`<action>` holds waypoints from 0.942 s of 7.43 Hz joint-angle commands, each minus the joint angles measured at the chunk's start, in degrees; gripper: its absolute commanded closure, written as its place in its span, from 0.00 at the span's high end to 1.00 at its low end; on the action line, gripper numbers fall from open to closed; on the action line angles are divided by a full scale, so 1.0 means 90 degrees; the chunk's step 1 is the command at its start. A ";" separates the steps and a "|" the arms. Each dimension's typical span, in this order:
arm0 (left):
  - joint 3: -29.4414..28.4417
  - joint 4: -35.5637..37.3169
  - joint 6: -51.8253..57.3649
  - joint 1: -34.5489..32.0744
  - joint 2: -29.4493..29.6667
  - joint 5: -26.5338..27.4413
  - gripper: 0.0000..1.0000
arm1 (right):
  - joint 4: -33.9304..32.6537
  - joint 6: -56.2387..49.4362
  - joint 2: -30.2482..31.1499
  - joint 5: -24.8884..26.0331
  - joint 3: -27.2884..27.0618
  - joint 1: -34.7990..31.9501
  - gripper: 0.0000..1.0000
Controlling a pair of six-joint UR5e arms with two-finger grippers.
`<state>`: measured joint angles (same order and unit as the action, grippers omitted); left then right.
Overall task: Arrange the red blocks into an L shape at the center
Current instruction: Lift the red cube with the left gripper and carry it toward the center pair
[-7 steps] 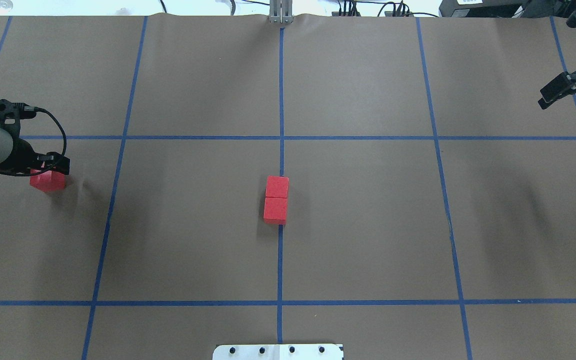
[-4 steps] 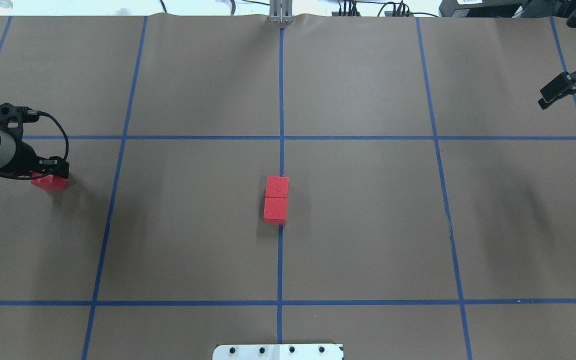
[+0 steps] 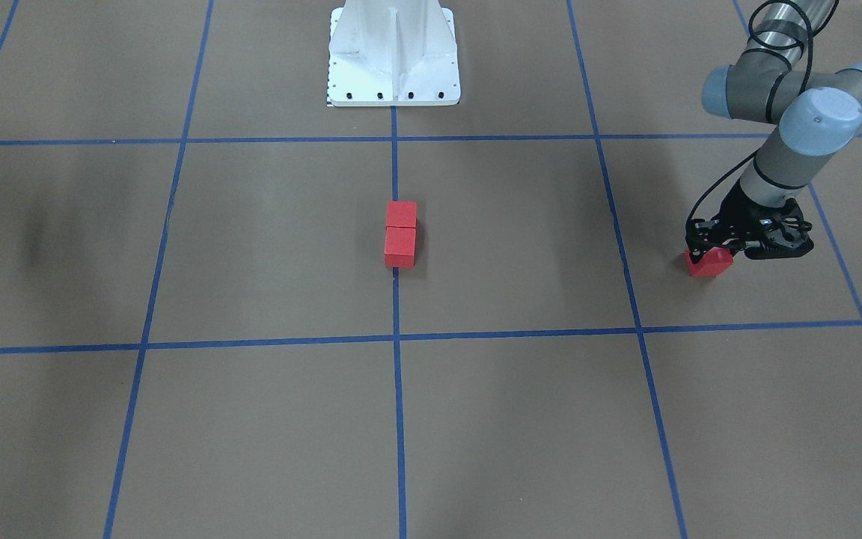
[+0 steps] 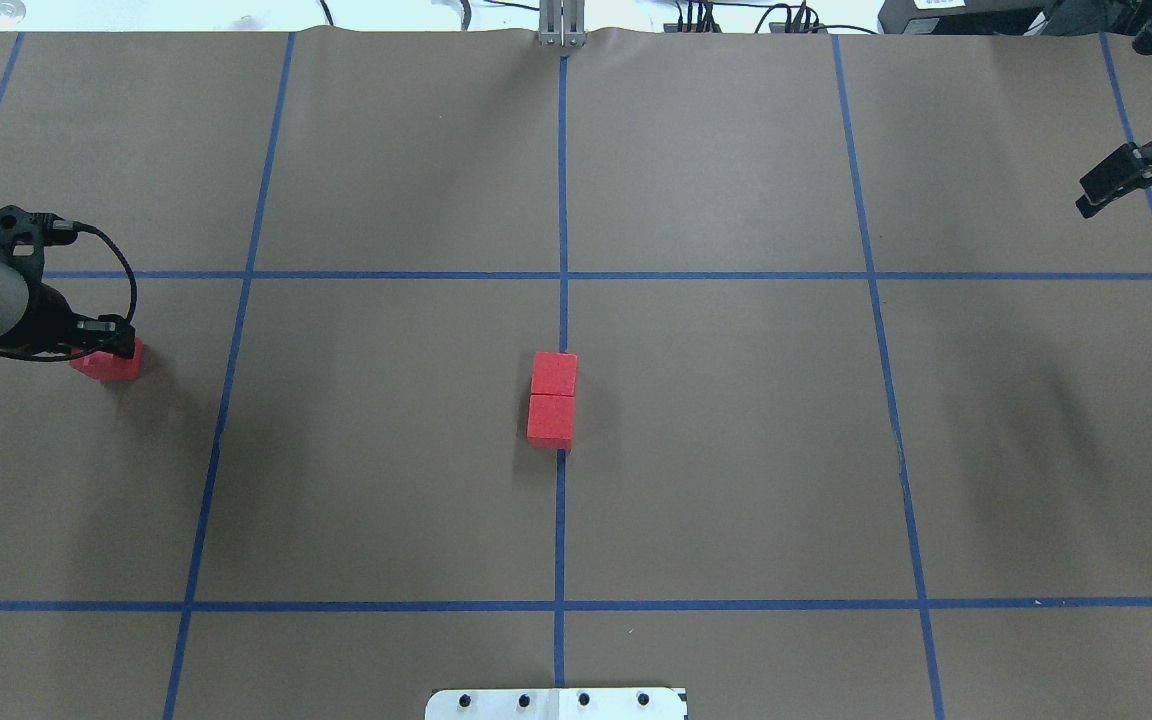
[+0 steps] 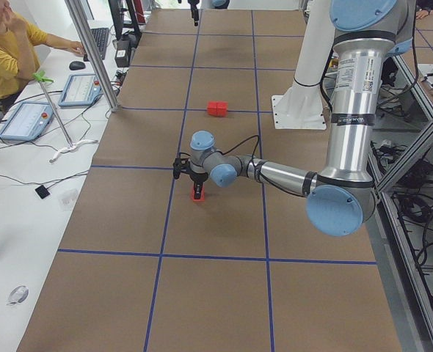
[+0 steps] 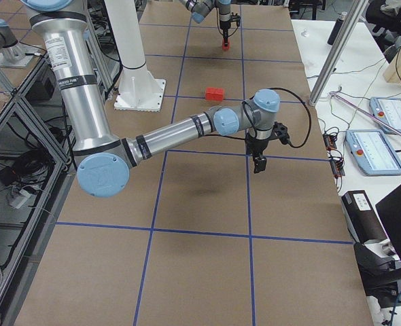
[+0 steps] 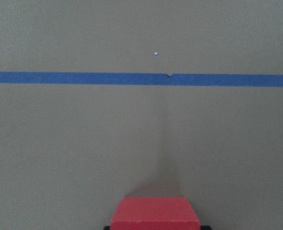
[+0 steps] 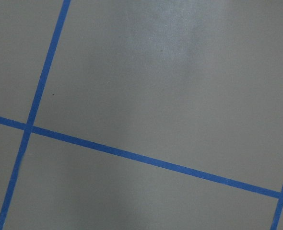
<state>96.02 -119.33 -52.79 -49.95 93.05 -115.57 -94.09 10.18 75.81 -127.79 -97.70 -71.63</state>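
Two red blocks (image 4: 554, 374) (image 4: 550, 420) lie touching end to end on the long blue tape line (image 4: 561, 520) at the center; they also show in the front view (image 3: 401, 214) (image 3: 399, 247). The third red block (image 4: 111, 362) is at the far left of the table, between the fingers of my left gripper (image 4: 111, 345). In the front view that gripper (image 3: 709, 253) is closing on the block (image 3: 709, 266) at table level. The left wrist view shows the block (image 7: 155, 213) at the bottom centre. My right gripper (image 4: 1121, 180) hovers open and empty at the far right.
The white robot base plate (image 4: 556, 703) (image 3: 393, 52) sits at the near table edge on the center line. A metal post (image 4: 562, 25) stands at the far edge. An operator (image 5: 11, 51) sits with tablets beside the table.
The left gripper has closed partway around the red block, which has shifted slightly to the right. The right arm and the two center blocks have not moved.
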 commanded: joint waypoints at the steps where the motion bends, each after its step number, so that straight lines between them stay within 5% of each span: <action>1: 0.0316 0.0016 0.0026 0.0032 0.0284 0.0008 0.02 | -0.0005 0.0001 0.0004 0.0000 0.0006 0.0000 1.00; 3: 0.0327 -0.0061 0.0617 0.0032 0.1208 0.0067 0.00 | -0.0005 0.0001 0.0004 0.0000 0.0016 0.0000 1.00; 5: 0.0327 -0.0101 0.2859 0.0168 0.1982 0.0038 0.00 | -0.0005 0.0001 0.0004 0.0000 0.0026 0.0000 1.00; 7: 0.0336 -0.0130 0.2839 0.0382 0.2248 0.0018 0.00 | -0.0005 0.0001 0.0004 0.0000 0.0045 0.0000 1.00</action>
<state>99.00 -120.41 -28.73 -47.82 111.41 -115.38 -94.13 10.20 75.85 -127.79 -97.44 -71.63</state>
